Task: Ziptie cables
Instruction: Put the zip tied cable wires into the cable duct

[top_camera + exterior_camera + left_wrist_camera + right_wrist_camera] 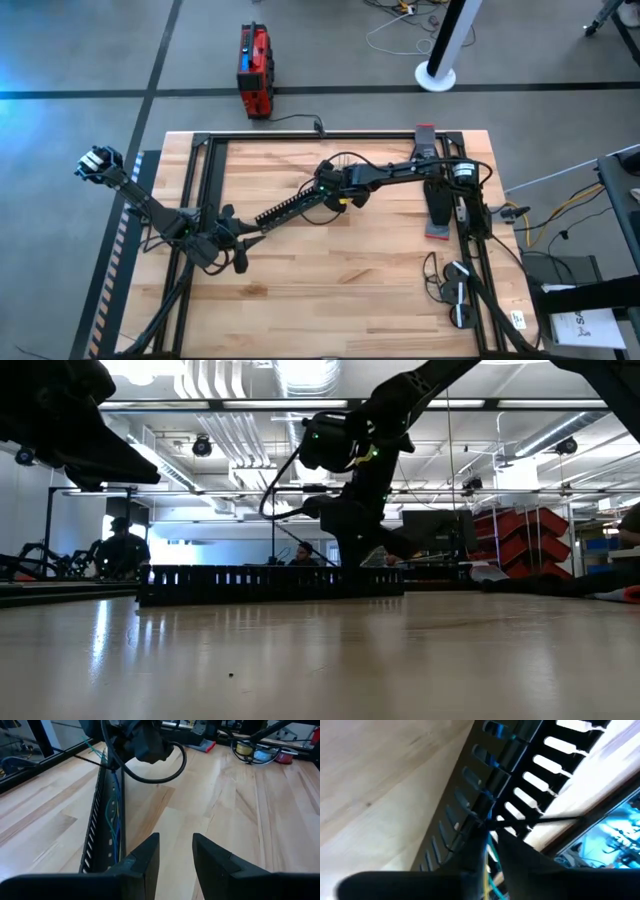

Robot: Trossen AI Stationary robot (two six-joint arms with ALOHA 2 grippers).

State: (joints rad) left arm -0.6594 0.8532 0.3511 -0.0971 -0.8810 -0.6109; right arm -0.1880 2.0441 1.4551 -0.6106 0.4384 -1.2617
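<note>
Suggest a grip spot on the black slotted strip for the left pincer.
Take the near end of the strip, across its narrow width, coming straight down. It lies flat on the table, and the right pincer already works the far end, where the wires run. The left pincer is open beside it.

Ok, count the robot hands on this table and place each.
2. The left hand sits at the slotted black strip's left end; the right hand is at its other end.

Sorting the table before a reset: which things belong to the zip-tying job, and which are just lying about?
In the job:
cables
slotted black duct
right gripper at its far end
left gripper, fingers apart, at its near end

Lying about:
red case
black cords
</note>
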